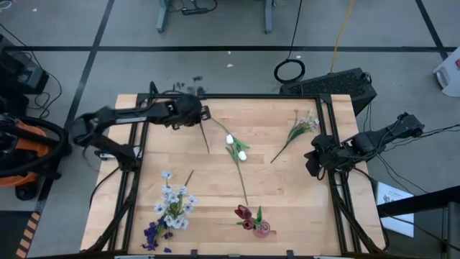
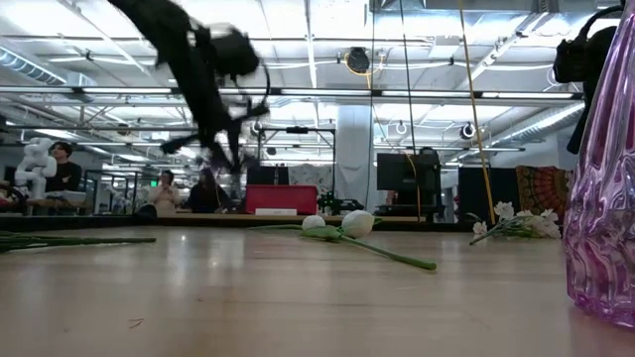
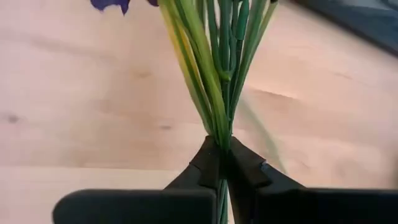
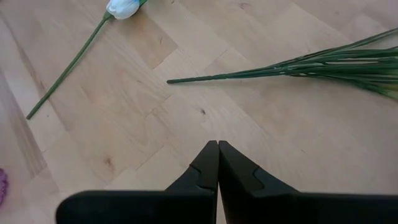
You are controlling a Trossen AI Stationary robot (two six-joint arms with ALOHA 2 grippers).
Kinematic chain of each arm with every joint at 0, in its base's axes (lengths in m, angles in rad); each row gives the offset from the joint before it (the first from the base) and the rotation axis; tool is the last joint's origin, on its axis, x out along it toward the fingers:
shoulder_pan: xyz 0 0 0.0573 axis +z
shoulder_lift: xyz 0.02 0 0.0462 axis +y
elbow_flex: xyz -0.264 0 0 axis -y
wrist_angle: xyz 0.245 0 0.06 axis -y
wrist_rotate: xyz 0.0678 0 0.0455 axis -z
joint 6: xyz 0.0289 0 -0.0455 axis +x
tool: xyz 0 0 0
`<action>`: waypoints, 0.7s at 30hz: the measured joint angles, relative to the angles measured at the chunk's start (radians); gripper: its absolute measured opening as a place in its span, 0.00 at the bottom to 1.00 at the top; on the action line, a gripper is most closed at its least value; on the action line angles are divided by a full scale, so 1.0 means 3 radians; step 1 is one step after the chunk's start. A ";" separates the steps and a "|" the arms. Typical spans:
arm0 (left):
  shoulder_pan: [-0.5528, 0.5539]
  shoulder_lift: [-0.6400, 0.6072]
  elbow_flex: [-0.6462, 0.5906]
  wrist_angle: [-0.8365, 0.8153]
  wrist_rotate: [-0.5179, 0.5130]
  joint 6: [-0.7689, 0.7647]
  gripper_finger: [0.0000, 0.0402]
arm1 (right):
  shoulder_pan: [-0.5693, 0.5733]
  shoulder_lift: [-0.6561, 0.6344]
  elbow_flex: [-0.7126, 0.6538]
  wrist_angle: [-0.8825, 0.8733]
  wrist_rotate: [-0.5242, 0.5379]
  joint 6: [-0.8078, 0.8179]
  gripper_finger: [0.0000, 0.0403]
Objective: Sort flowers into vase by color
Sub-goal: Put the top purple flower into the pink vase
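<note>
My left gripper (image 1: 195, 113) is over the table's far left part, raised above it (image 2: 220, 149), and shut on a purple sprig (image 3: 217, 68). The sprig's green stems fan out past the fingers, and a purple petal (image 3: 111, 5) shows at their far end. A thin stem (image 1: 205, 137) runs from under this gripper toward the near edge; whether it belongs to the sprig I cannot tell. My right gripper (image 4: 217, 144) is shut and holds nothing, at the table's right edge (image 1: 316, 155). Two white tulips (image 1: 237, 147) lie flat mid-table. My left gripper pinches the purple sprig between its two fingers (image 3: 205, 165) at the neck where its several stems gather (image 3: 219, 134). The fingers come from above, slanting down. The sprig is lifted clear of the table, and its stems spread beyond the fingertips.
A white blossom cluster (image 1: 303, 128) lies far right, its stems (image 4: 298, 62) ahead of my right gripper. Pale-blue and white blossoms (image 1: 172, 201) and purple sprigs (image 1: 152, 234) lie near left. A pink vase (image 1: 262, 230) (image 2: 605, 198) at the near edge holds dark red tulips (image 1: 246, 216).
</note>
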 joint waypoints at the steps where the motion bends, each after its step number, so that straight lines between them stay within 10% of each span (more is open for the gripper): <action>1: -0.0078 -0.0121 0.0046 0.0009 -0.0138 0.0145 0.03 | 0.0000 0.0000 0.0000 0.0000 0.0000 0.0000 0.00; 10: -0.0777 -0.0746 0.0133 0.1779 -0.1009 0.2353 0.03 | 0.0000 0.0000 0.0000 0.0441 0.0318 -0.0048 0.00; 21: -0.0944 -0.0227 0.0153 0.3645 -0.0083 0.3082 0.03 | -0.0101 -0.0008 0.0000 0.2411 0.0895 -0.1659 0.00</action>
